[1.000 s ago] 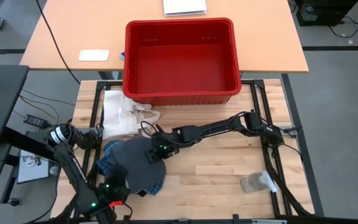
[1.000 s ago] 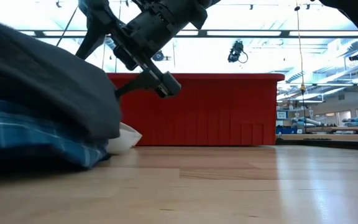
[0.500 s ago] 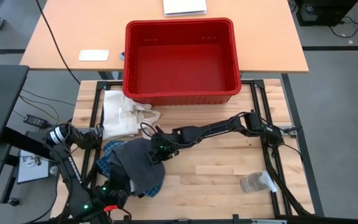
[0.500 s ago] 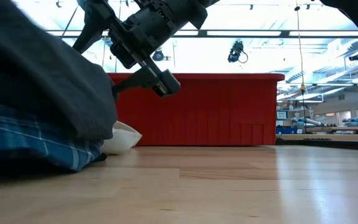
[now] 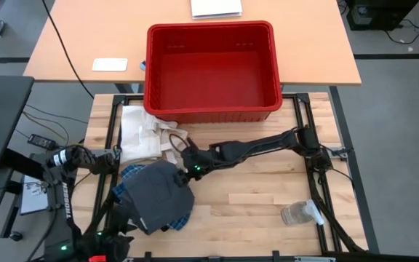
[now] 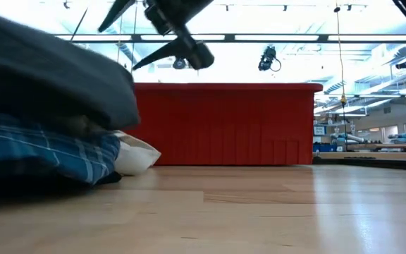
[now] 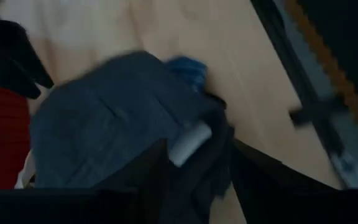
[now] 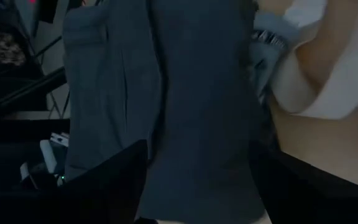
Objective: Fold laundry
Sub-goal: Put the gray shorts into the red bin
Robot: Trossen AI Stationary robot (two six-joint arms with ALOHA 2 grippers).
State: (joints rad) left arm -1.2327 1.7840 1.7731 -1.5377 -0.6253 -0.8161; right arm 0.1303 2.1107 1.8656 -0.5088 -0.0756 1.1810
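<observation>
The left gripper (image 5: 126, 218) sits at the near-left edge of the dark grey garment (image 5: 158, 195); whether its fingers clamp the cloth I cannot tell. That garment lies on the plaid shirt (image 5: 126, 185) on the counter (image 5: 253, 196). The right gripper (image 5: 193, 169), fingers apart, hovers at the garment's far edge, near the cream tote (image 5: 140, 131)

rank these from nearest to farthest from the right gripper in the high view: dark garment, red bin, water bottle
From the right gripper:
1. dark garment, just beside it, toward the left arm
2. red bin, past the table's far edge
3. water bottle, near the table's right front corner
</observation>
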